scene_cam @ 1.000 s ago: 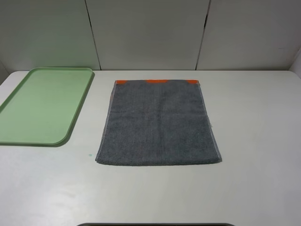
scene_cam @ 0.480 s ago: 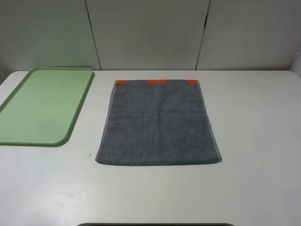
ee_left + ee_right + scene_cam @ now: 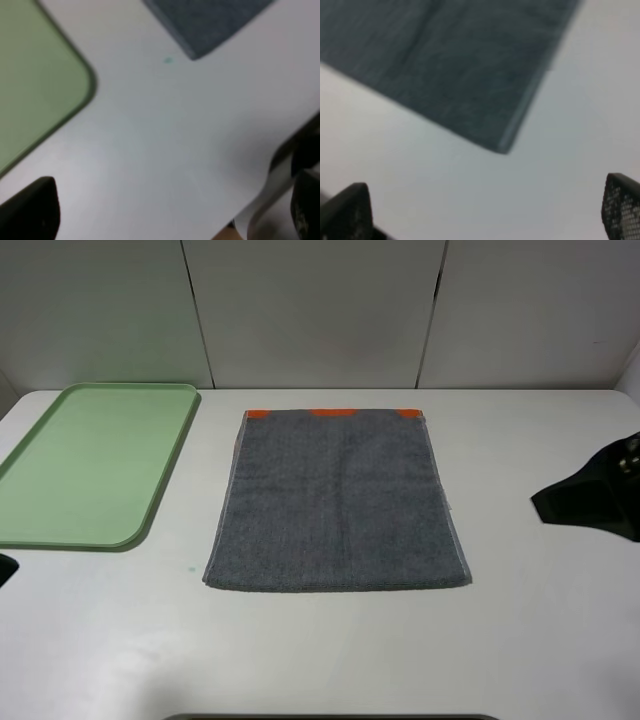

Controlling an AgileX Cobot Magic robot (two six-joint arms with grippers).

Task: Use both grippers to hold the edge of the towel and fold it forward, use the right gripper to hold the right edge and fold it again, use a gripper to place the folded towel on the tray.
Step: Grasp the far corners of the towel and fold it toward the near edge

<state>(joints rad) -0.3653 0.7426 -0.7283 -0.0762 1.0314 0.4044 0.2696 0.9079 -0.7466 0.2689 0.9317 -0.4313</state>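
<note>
While L gripper point(image 3: 4, 568) sits cropped, R gripper point(image 3: 482, 212) gapes.

One towel point(image 3: 338, 500) is lying at the centre of the frame, with three orange patches point(image 3: 333, 413) showing along its upper edge. One tray point(image 3: 95, 465) is sitting at upper left, and one green speck point(image 3: 190, 568) is showing on the single table point(image 3: 540, 630). Two grippers are showing: the right gripper point(image 3: 580, 502) at the right edge and the left gripper point(image 3: 4, 568) as a sliver at the left edge. Three wall panels point(image 3: 315, 310) are standing behind.
</note>
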